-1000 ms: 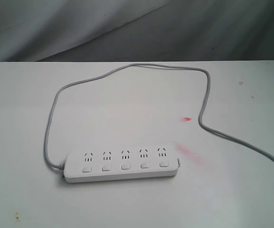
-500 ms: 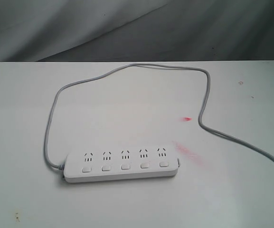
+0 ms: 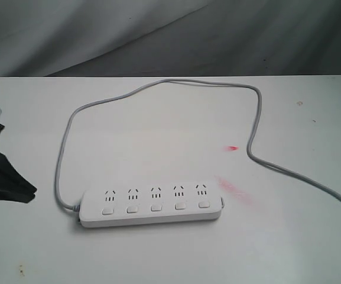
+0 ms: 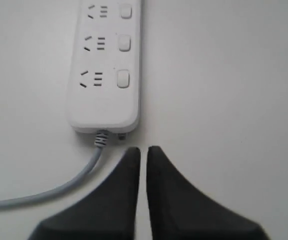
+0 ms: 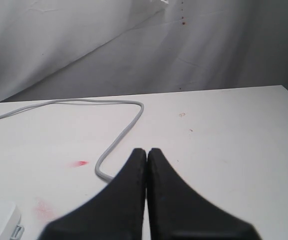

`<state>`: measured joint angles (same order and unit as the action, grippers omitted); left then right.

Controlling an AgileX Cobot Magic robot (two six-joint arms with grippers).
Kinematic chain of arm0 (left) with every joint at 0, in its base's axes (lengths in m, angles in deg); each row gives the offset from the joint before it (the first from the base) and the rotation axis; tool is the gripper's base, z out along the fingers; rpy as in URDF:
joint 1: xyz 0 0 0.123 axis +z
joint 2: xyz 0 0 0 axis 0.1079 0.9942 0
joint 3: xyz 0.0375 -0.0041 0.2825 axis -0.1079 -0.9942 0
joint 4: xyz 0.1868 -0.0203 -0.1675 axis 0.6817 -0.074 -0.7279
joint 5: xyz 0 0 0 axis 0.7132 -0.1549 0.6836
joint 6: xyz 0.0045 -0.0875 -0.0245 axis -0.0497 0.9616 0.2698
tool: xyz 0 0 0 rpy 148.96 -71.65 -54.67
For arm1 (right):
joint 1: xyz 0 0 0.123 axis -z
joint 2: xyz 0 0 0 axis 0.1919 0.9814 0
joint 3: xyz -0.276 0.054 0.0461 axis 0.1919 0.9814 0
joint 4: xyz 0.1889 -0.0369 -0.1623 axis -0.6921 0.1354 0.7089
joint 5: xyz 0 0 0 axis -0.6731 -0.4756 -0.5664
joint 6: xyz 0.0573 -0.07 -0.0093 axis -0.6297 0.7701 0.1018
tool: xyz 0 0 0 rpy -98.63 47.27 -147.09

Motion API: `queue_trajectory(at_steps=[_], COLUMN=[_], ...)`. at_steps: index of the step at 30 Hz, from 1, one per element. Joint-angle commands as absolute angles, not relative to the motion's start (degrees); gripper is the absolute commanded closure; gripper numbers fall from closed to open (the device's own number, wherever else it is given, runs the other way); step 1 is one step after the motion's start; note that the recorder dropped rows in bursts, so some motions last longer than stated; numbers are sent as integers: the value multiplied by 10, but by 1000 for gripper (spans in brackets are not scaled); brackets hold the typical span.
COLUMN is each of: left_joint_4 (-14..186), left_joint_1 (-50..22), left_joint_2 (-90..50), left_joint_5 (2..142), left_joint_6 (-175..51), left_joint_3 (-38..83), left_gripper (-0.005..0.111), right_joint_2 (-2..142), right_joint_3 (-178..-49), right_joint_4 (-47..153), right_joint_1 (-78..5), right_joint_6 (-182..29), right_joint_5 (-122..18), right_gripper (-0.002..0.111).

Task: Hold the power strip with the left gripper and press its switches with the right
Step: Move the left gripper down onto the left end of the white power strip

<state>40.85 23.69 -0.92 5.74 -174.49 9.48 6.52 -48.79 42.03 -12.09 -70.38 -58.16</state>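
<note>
Left hand [image 4: 143, 149], fingers all but together, sits just off the power strip [image 3: 151, 204] where its cord [image 4: 59, 192] enters, partly cropped at the counter's [image 3: 170, 260] left edge. Right hand [image 5: 145, 150] is closed. Strip lies with bare table in front of it.

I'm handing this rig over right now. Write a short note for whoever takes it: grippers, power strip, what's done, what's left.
Left gripper: jaws all but closed, empty, just off the cord end of the long white plastic power strip, not touching it.
Right gripper: shut, empty, over the white table, clear of the strip.
Strip lies flat on the table, and its grey cord loops behind it.
Done: nothing. The strip is not held and none of the five white push-button switches is touched.
Left: hold the strip with the left gripper, press the switches with the right.
</note>
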Motion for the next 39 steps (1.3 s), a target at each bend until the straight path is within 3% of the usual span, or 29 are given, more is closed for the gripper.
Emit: queue_trajectory(at_steps=[1, 6, 9, 26, 33, 39], left_joint_4=[430, 407, 356, 350, 341, 336], left_joint_1=[187, 129, 106, 96, 93, 53], left_joint_2=[27, 43, 43, 163, 174, 174], left_joint_5=[114, 202, 258, 286, 236, 233], left_joint_6=[-1749, -1749, -1749, -1749, -1749, -1749], left_joint_3=[96, 96, 96, 137, 146, 146], left_gripper=[78, 38, 29, 29, 29, 29], right_joint_2=[63, 63, 63, 63, 63, 63], right_joint_3=[-486, -486, -486, -486, -486, -486], right_joint_4=[423, 423, 423, 423, 423, 423], right_joint_1=[-117, -117, -117, -117, -117, -117], right_joint_6=[-703, -703, -703, -703, -703, -703], right_joint_5=[-577, -577, -577, -577, -577, -577], right_gripper=[108, 108, 108, 108, 108, 108])
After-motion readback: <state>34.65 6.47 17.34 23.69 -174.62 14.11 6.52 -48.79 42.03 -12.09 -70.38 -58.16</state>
